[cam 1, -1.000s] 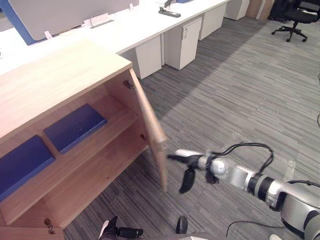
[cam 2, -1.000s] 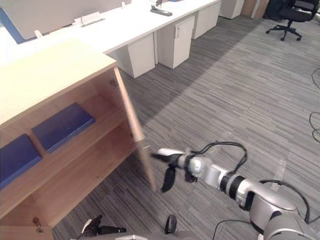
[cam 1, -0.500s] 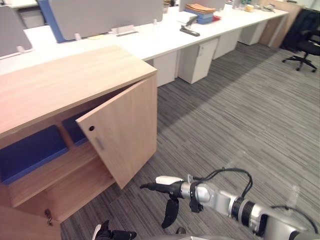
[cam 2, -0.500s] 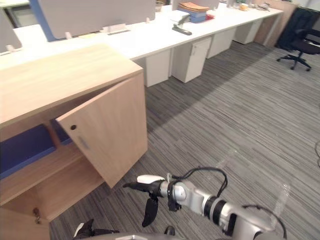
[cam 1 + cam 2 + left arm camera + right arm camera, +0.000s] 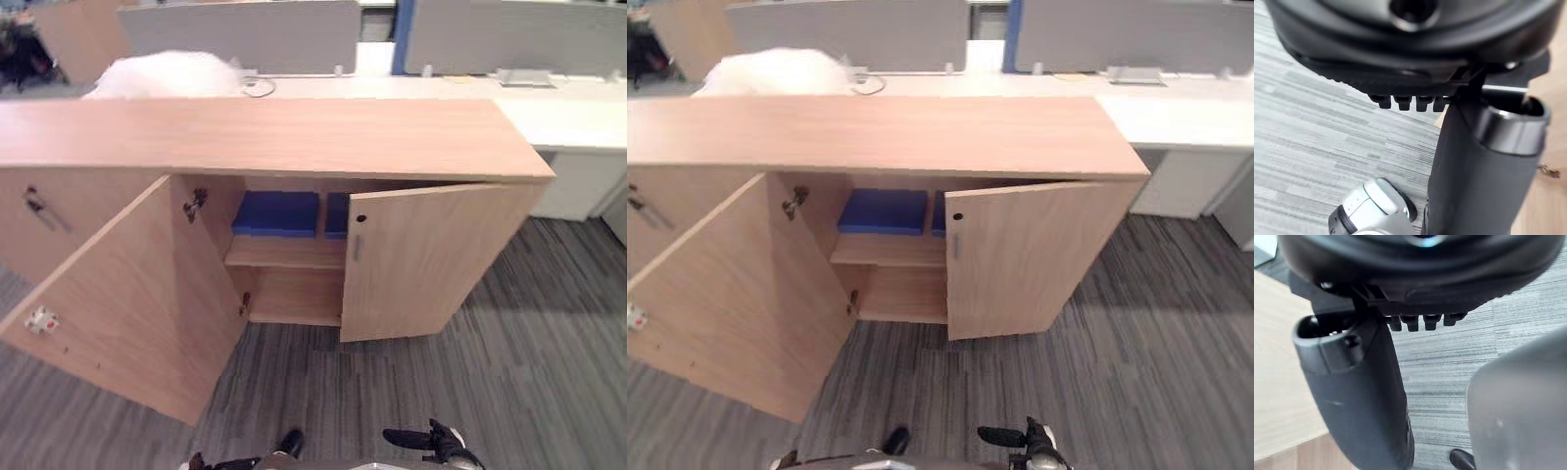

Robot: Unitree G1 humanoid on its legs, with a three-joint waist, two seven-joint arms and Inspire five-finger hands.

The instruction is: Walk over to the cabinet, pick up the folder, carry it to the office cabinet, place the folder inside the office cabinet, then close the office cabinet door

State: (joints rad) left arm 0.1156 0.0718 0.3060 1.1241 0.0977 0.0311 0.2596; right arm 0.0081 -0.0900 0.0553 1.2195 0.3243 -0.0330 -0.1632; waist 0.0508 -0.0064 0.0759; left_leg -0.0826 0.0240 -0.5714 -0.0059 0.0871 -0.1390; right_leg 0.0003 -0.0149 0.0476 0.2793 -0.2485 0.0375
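Folder (image 5: 275, 212) sits on shelf (image 5: 284, 253) inside office cabinet (image 5: 294, 137). Right door (image 5: 431, 257) ajar: likely push flat near free edge. Right hand (image 5: 431, 443) low, fingers open.

The left hand (image 5: 1415, 58) is a glossy black rounded shell with a round hole, above a row of short, ribbed black fingers (image 5: 1405, 102). Beside the fingers stands a thick, matte dark-grey thumb (image 5: 1474, 186) with a silvery band. The right hand (image 5: 1415, 279) looks the same, though its thumb is plain dark grey.
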